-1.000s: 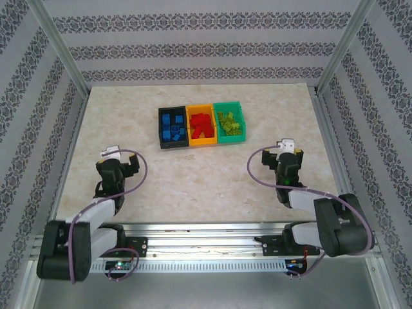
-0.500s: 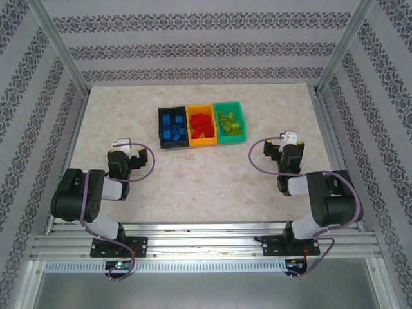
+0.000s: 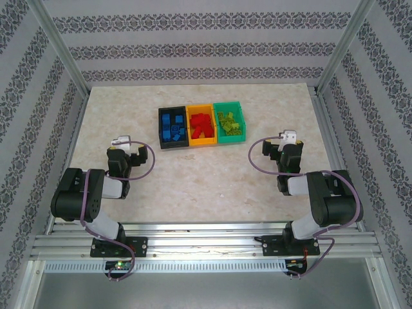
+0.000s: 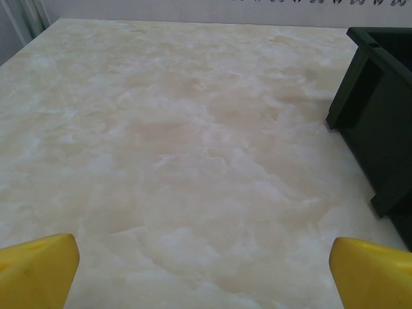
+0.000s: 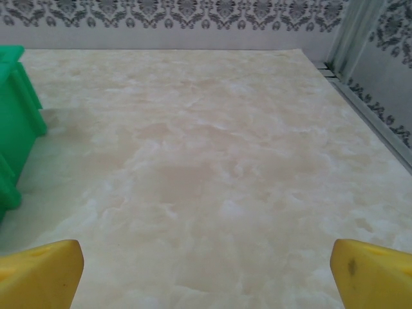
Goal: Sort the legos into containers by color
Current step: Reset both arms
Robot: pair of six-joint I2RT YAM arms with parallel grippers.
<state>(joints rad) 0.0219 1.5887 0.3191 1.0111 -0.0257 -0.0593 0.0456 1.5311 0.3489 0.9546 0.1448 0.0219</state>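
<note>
Seems done: legos sit colour-sorted in the containers at twelve o'clock; left fingers and right fingers spread, empty

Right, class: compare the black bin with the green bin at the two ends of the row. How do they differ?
1. The black bin sits at the row's left end, and the green bin at its right end.
2. The black bin holds blue bricks, while the green bin holds lime green bricks.
Shared: both are open-top rectangles of similar size, flanking the orange-yellow bin.
</note>
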